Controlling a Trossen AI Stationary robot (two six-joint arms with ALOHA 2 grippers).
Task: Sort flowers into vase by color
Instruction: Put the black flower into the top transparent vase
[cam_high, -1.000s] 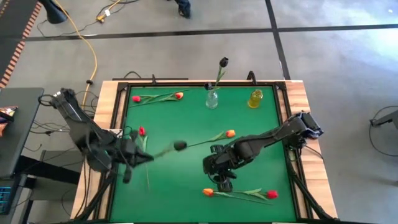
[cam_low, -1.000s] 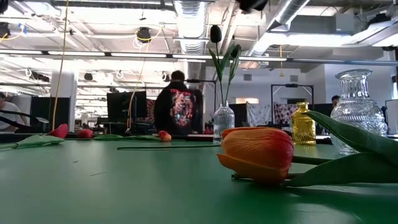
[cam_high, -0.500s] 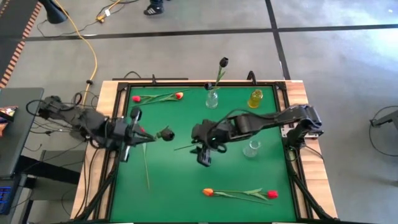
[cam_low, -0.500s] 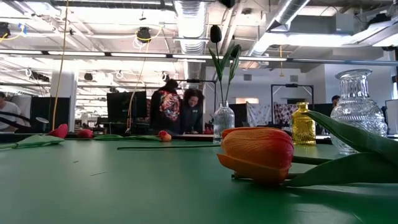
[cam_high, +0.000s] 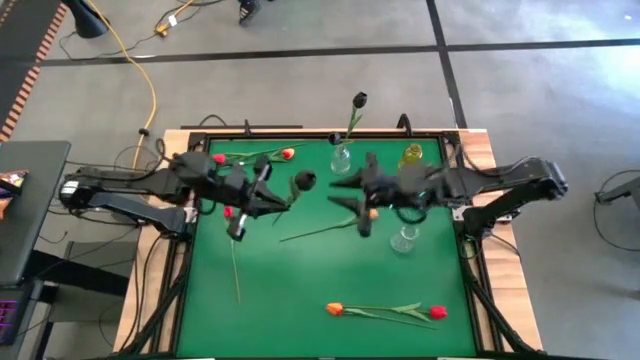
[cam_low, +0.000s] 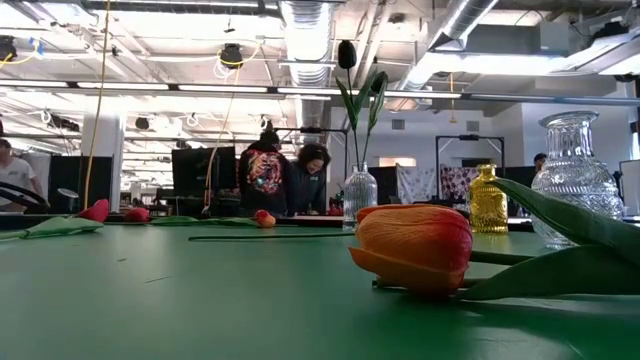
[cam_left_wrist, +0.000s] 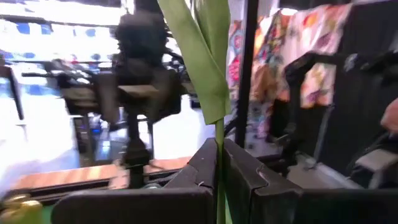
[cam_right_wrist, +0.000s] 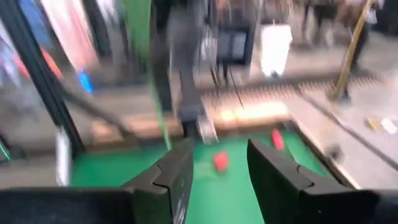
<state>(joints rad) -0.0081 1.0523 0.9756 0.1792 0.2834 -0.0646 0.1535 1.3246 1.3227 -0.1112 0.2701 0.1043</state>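
Green felt covers the table, and both arms reach in over its far half. The left gripper is clamped on the thin stem of a near-black tulip, whose dark head sticks out toward the middle; in the left wrist view the stem runs up between the closed fingers with a broad leaf above. The right gripper hangs close by with its fingers parted and nothing between them, above an orange tulip lying on the felt. Behind stand a clear vase already holding a black tulip, a yellow vase, and what looks like another clear vase. Red and orange tulips lie near the front edge, and two red ones at the far left.
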